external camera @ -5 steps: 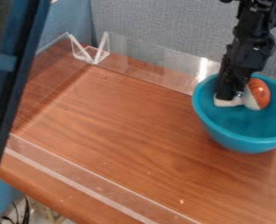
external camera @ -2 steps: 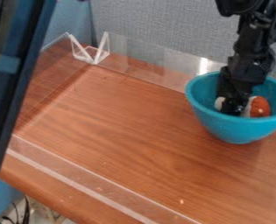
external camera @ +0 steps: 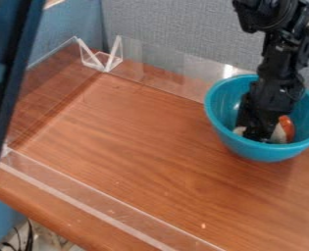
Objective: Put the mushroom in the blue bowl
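The blue bowl [external camera: 228,125] stands at the right side of the wooden table. My gripper [external camera: 256,125] points straight down and reaches deep inside it, near the bottom. Its dark fingers [external camera: 247,124] are closed on the mushroom's stem. The mushroom [external camera: 285,128] is low in the bowl, with its orange-red cap showing right of the fingers and a bit of cream stem left of them. It is held between the fingers. The arm hides part of the bowl's inside.
A wooden table top [external camera: 118,147] spreads to the left and front. A low clear plastic wall [external camera: 183,67] runs along its back edge, with a small clear stand [external camera: 102,54] at the back left. A dark blue post [external camera: 6,88] fills the left foreground.
The gripper has sunk from the bowl's rim to its bottom with the mushroom. Its fingers still hold the mushroom, now inside the bowl.
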Available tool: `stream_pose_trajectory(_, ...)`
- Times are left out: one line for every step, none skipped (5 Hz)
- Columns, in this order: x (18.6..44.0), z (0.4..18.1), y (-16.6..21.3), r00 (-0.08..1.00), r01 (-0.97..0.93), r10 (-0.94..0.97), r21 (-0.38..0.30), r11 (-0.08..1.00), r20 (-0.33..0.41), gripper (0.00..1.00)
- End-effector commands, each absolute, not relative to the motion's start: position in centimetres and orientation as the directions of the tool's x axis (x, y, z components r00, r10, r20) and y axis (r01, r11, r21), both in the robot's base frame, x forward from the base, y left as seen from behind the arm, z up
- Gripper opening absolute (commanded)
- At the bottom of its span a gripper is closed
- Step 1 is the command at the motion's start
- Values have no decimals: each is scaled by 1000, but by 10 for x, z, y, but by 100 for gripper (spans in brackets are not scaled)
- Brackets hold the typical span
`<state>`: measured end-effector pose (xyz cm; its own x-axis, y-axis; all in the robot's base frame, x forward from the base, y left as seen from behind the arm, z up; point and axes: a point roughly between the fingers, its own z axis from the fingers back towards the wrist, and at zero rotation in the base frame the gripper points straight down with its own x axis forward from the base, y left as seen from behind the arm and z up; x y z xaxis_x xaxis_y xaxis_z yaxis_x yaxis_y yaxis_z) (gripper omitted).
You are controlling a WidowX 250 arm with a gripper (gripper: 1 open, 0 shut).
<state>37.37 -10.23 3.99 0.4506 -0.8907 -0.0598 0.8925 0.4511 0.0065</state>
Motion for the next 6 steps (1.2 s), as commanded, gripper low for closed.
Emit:
stream_pose_trajectory(372, 85, -101, 459, 885, -889, 82, 458, 15, 0)
stream_pose_trajectory(364, 91, -96, 471, 878, -882, 83, 471, 19, 0)
stream_pose_trajectory(357, 98, -90, 490, 867, -871, 85, 491, 25, 0)
stream_pose_trajectory(359, 98, -91, 519, 850, -854, 85, 520, 29, 0)
stream_pose_trajectory(362, 98, -89, 556, 827, -831, 84, 556, 32, 0)
stream_pose_trajectory(361, 103, -94, 530, 843, -847, 83, 531, 35, 0)
